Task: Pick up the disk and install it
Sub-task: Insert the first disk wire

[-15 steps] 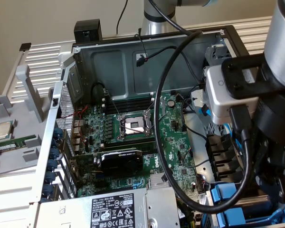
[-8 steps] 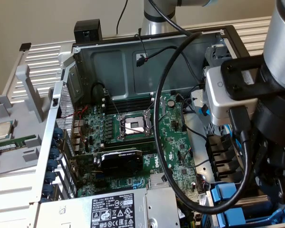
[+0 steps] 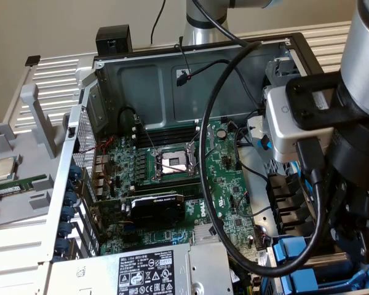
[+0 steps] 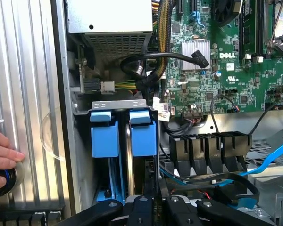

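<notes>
While the black, jointed metal fingers of the gripper (image 4: 155, 209) are lying drawn almost flush together, with nothing showing between them, they are hanging close over a folded sheet-metal drive bay (image 4: 119, 104) in the open computer case. Straight ahead of the fingertips, the disk (image 4: 144, 134) is sitting upright in a slot of that bay, showing only the smooth blue plastic end of its carrier frame; whether the fingers are touching it I cannot tell. A second blue-framed drive (image 4: 104, 136) is standing just beside it, further off the fingers' line, toward a ribbed silver metal panel (image 4: 33, 94). A person's hand (image 4: 2, 157) is resting on those ridges, just beside a round black object with a blue ring (image 4: 1, 181). To the fingers' other side, a row of four black, boxy plastic blocks (image 4: 210, 150) is standing close by, and a flat blue ribbon cable (image 4: 269, 165) is slanting past them. Beyond the blocks, a green circuit board (image 4: 236, 80) is carrying a finned silver heatsink (image 4: 195, 49). Beyond the bay, a grey power supply box (image 4: 111, 42) with a perforated metal face is sitting, and a thick black sleeved cable (image 4: 151, 63) is curving in front of it. In the exterior view, a pale grey camera box (image 3: 289, 123) is riding on the arm's wrist.
</notes>
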`<state>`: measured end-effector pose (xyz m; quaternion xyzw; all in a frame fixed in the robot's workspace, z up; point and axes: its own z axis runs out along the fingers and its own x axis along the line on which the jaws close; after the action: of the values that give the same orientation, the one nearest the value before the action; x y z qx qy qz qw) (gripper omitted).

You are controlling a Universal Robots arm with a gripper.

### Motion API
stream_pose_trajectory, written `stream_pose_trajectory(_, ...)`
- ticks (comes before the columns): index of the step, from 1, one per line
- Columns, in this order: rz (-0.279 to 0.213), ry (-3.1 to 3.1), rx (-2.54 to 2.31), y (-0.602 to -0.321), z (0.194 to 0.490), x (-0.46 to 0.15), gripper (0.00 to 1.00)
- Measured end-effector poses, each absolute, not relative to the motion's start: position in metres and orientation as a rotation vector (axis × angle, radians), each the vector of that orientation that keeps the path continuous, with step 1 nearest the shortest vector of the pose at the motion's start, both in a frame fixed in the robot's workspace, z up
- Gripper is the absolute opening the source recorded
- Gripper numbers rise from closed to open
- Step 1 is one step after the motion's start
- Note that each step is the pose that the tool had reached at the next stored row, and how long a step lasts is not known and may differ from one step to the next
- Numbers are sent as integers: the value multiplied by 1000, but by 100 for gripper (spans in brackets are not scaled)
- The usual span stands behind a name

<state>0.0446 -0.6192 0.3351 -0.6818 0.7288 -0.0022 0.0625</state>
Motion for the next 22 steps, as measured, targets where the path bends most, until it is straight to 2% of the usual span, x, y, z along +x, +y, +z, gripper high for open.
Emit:
stream_pose_trajectory(14,-7,2200,-2060,-619,335,45,16)
stream_pose_trajectory(15,-6,2200,-2060,-619,336,45,18)
stream_pose_trajectory(16,-7,2201,-2061,-619,337,45,24)
stream_pose_trajectory(17,-7,2202,-2060,-619,339,45,24)
stream_pose_trajectory(18,-7,2202,-2060,-619,340,45,31)
stream_pose_trajectory(22,-7,2203,-2060,-619,344,45,31)
